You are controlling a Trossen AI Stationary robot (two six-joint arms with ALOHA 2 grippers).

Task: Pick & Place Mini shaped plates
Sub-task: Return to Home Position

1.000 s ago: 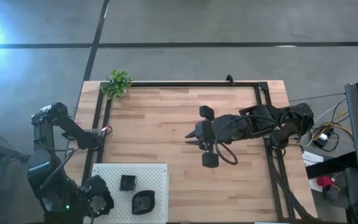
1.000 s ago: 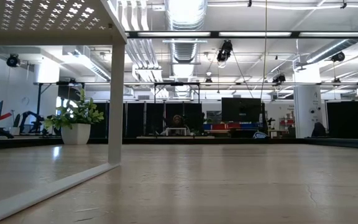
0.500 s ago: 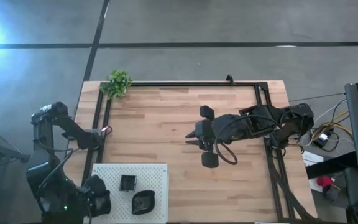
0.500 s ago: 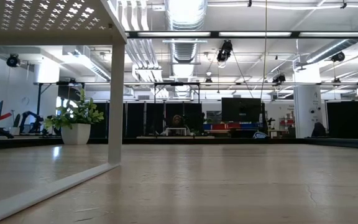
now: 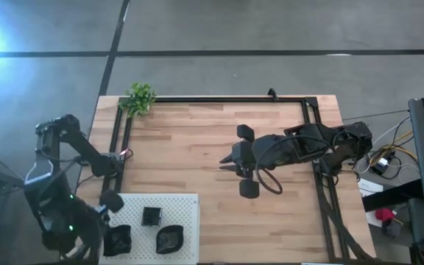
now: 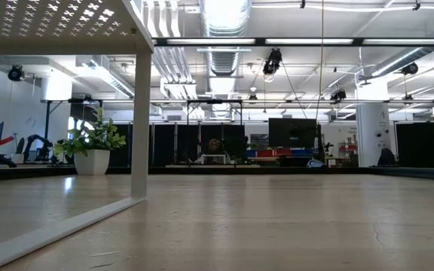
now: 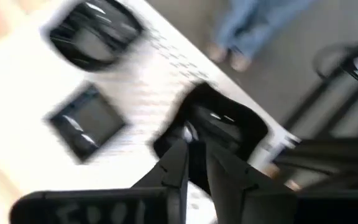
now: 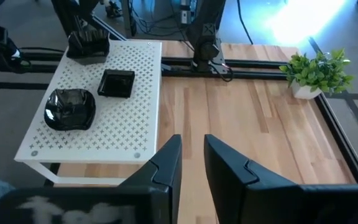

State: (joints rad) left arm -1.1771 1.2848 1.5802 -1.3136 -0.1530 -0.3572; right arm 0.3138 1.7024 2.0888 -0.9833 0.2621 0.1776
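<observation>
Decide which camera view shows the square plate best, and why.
The right wrist view: the square plate lies in full view on the white shelf, its rim plain. The high view shows it from straight above; the left wrist view, askew; the low view, only the shelf's underside.

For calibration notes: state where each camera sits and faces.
High: overhead, straight down on the table; left arm and right arm show.
Low: table-top height, level into the room; no arm shows.
Left wrist: on left arm, facing the white perforated board; left end effector shows.
Right wrist: on right arm, facing that board across the table; right end effector shows.
Shared: both wrist views see three dark plates.
</observation>
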